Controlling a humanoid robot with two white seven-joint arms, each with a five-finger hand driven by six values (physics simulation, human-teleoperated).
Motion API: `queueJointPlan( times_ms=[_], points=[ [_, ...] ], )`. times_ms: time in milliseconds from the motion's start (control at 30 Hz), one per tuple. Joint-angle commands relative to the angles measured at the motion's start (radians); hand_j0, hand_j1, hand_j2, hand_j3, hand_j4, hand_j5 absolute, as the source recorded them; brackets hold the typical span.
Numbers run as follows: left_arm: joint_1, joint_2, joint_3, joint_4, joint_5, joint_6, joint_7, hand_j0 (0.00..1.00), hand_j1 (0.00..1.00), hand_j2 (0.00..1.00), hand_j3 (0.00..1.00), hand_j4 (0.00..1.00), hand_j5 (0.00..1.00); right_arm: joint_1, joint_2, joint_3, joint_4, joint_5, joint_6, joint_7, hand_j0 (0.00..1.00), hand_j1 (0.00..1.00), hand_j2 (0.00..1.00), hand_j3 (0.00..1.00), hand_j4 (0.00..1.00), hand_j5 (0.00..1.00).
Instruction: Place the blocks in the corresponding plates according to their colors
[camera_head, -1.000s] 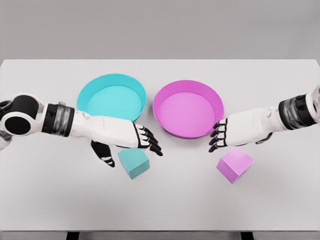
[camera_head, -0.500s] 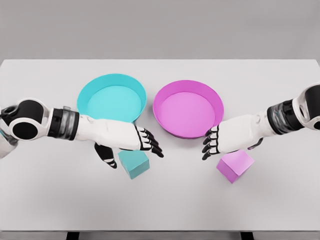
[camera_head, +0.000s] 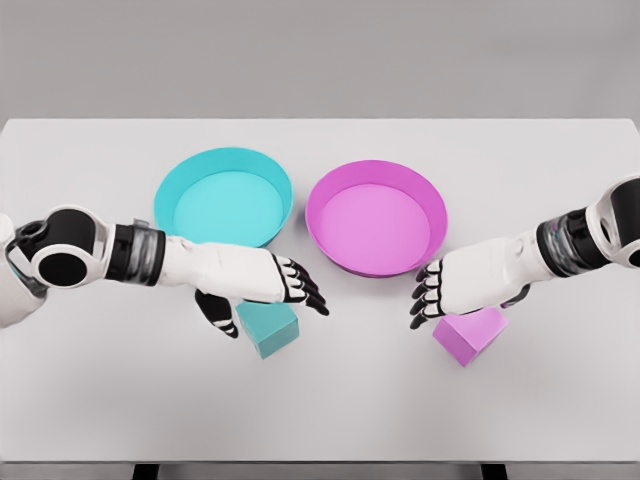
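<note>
Both hands are hovering over their blocks, neither gripping yet. The left hand (camera_head: 262, 285) is sitting over the cyan block (camera_head: 270, 326), fingers spread and loose, thumb hanging down on the block's left side; nothing is enclosed. The right hand (camera_head: 447, 291) is lying over the top back edge of the magenta block (camera_head: 468, 334), fingers partly curled, also holding nothing so far as the view is showing.

Judgement: the step is the closing grasp. Each hand is needing to drop lower so thumb and fingers are bracketing opposite faces, not the corners; both blocks are sitting turned at an angle to the tabletop edge, so the wrists are wanting a matching twist.

The cyan plate (camera_head: 280, 178) is lying just behind the left hand, the magenta plate (camera_head: 434, 200) just behind the right, rims nearly touching each other. Lifts are having to clear the raised near rims. The tabletop (camera_head: 340, 410) is leaving open room in front and to both sides.
</note>
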Motion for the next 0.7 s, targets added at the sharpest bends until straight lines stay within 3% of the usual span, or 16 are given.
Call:
queueJointPlan(
  times_ms=[0,667],
  points=[
    [0.000,-0.004,0.003,0.003,0.002,0.002,0.000,1.00,1.00,1.00,1.00,1.00,1.00,0.000,0.002,0.009,0.000,-0.002,0.002,0.000,1.00,1.00,1.00,1.00,1.00,1.00],
    [0.048,-0.013,0.015,0.020,-0.015,0.002,0.000,1.00,1.00,1.00,1.00,1.00,1.00,0.002,0.005,0.070,0.000,0.063,0.002,0.000,0.97,0.97,0.97,0.97,0.97,0.97]
  ],
)
